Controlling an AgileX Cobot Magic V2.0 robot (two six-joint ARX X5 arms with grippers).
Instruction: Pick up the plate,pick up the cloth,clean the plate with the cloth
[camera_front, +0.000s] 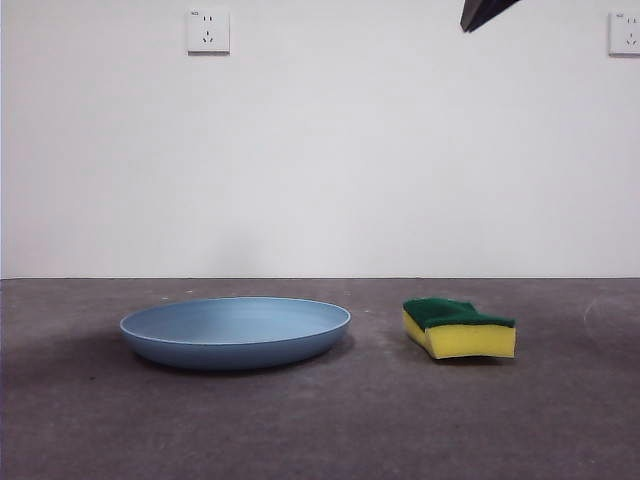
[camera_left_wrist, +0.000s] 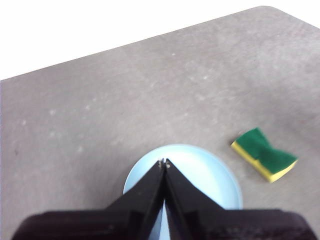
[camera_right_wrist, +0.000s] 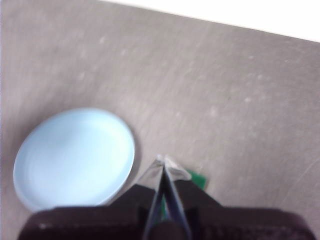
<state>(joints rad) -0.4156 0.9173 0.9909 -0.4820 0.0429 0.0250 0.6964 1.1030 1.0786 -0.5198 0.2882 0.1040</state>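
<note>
While plate (camera_front: 236, 332) and sponge (camera_front: 460, 327) sit untouched on the table (camera_front: 320, 430), left gripper (camera_left_wrist: 163, 163) and right gripper (camera_right_wrist: 163, 161) hover above them (jaws pressed together), apparently staged for pickup.

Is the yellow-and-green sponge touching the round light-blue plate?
Apart. The front view shows bare grey table between the plate and the sponge; the left wrist view shows the same gap.
</note>
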